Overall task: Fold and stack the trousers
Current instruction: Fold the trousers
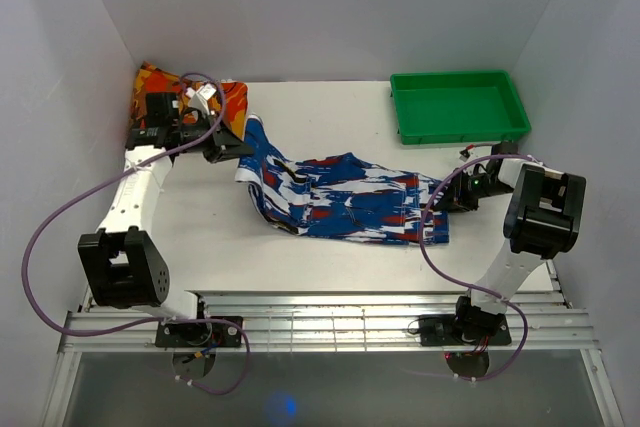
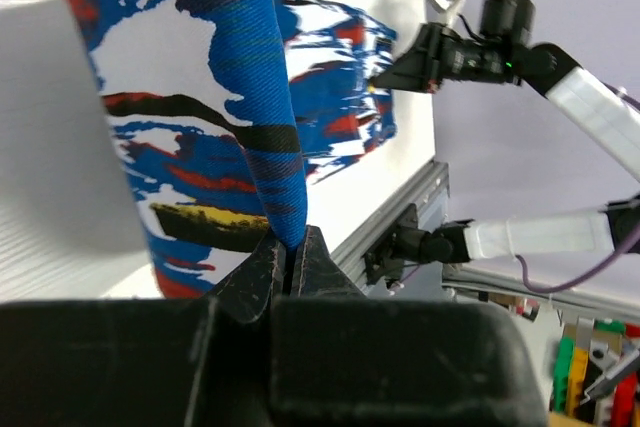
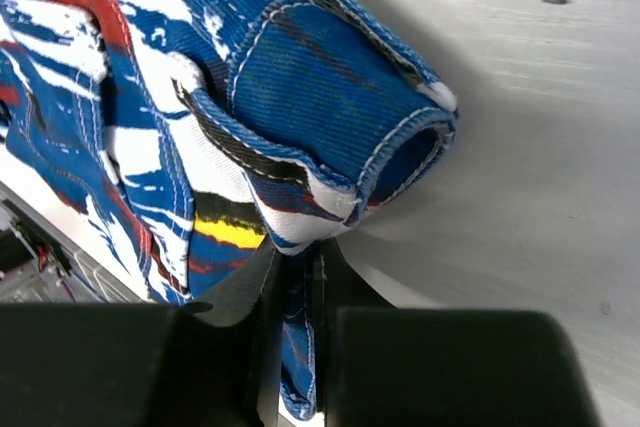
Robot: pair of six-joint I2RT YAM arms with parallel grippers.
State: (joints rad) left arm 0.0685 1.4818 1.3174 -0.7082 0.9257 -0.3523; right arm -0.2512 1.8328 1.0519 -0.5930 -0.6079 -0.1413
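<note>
The trousers (image 1: 340, 202), blue, white and black streaked with red and yellow patches, lie spread across the middle of the table. My left gripper (image 1: 238, 150) is shut on their far-left end, which is lifted; in the left wrist view a fold of blue cloth (image 2: 262, 117) runs down between the closed fingers (image 2: 292, 257). My right gripper (image 1: 447, 197) is shut on the right end; in the right wrist view the hemmed edge (image 3: 330, 117) bunches above the closed fingers (image 3: 300, 277), with cloth pinched between them.
A green tray (image 1: 460, 107) stands at the back right. An orange, red and yellow patterned folded cloth (image 1: 160, 87) lies in the back left corner behind the left arm. White walls close in both sides. A metal rail (image 1: 320, 317) runs along the near edge.
</note>
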